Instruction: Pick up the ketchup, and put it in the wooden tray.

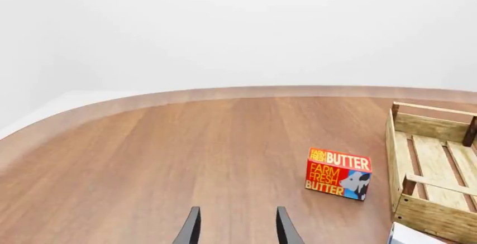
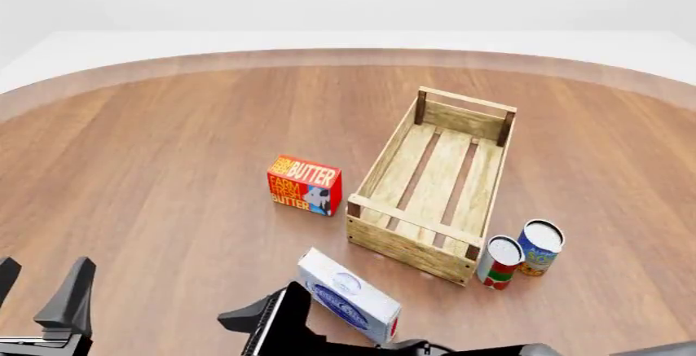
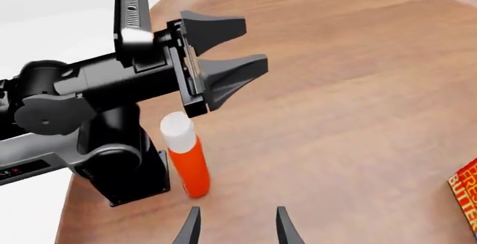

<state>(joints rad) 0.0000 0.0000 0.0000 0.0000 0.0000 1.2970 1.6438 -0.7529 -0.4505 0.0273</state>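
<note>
Item — ketchup bottle: upright near the left arm's base, well apart from the wooden tray; my right gripper and left gripper both parted, empty — risk: right fingers clip the bottle, or strike the left arm.

Butter box reads "FARM FRESH BUTTER" – nothing else legible.
</note>
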